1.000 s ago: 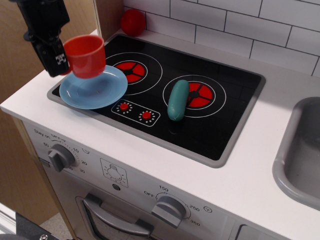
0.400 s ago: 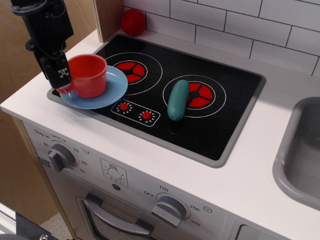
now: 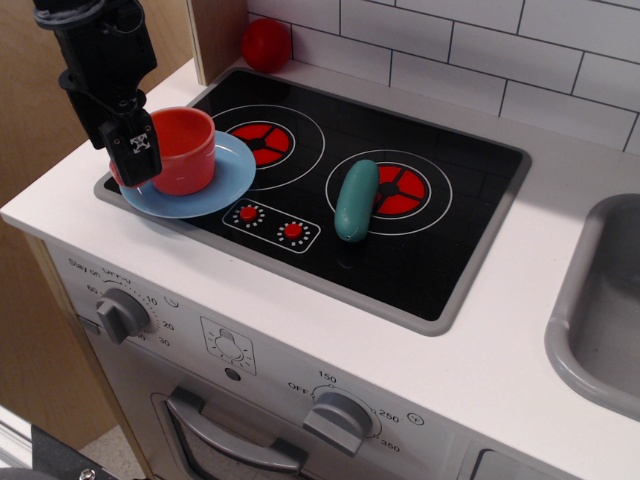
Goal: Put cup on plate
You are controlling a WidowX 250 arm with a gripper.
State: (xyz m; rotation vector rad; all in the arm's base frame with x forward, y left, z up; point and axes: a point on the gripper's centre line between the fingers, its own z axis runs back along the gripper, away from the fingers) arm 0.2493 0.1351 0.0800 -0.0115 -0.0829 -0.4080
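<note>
The red-orange cup stands upright on the light blue plate, toward the plate's left side. The plate lies on the front left corner of the black toy hob. My black gripper comes down from the upper left and sits at the cup's left side. Its fingers are opening at the cup's left wall and cover the handle. Only a sliver of red shows below the finger.
A red ball rests at the back left by the tiled wall. A teal oblong toy lies on the right burner. A grey sink is at the right. A wooden panel stands behind the plate.
The cup came down from above the plate and now rests on it. My gripper lowered with it and shifted slightly right.
</note>
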